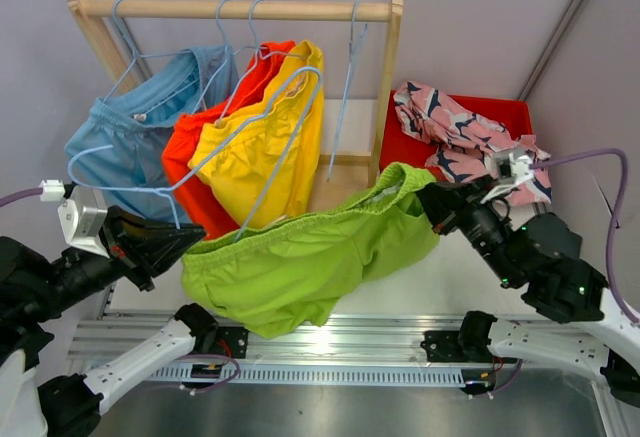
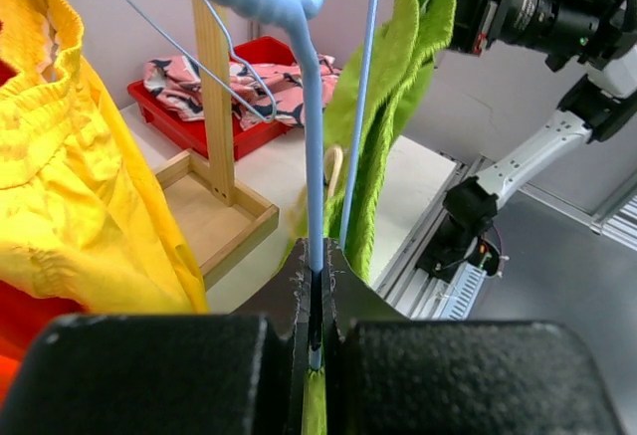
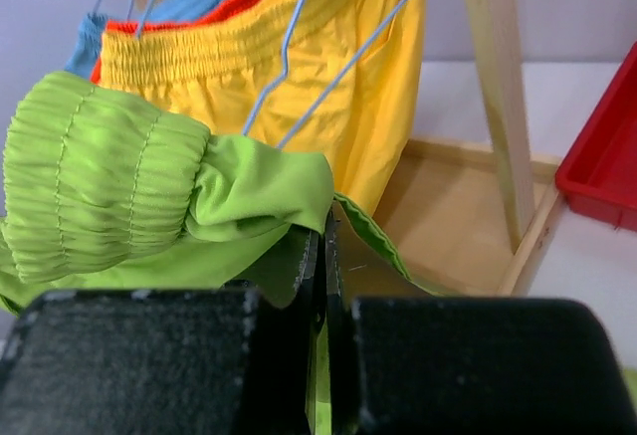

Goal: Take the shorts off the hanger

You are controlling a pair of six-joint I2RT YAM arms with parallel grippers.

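The lime green shorts hang stretched between my two grippers, in front of the rack. My left gripper is shut on the thin wire of a light-blue hanger, seen in the left wrist view; green fabric drapes just beyond it. My right gripper is shut on the green shorts' fabric, seen in the right wrist view, with the gathered waistband to its left. Light blue, orange-red and yellow shorts hang on hangers from the wooden rail.
The pink, navy-patterned shorts lie in a red bin at the right of the rack. An empty blue hanger hangs by the rack's right post. The rack's wooden base sits behind the green shorts.
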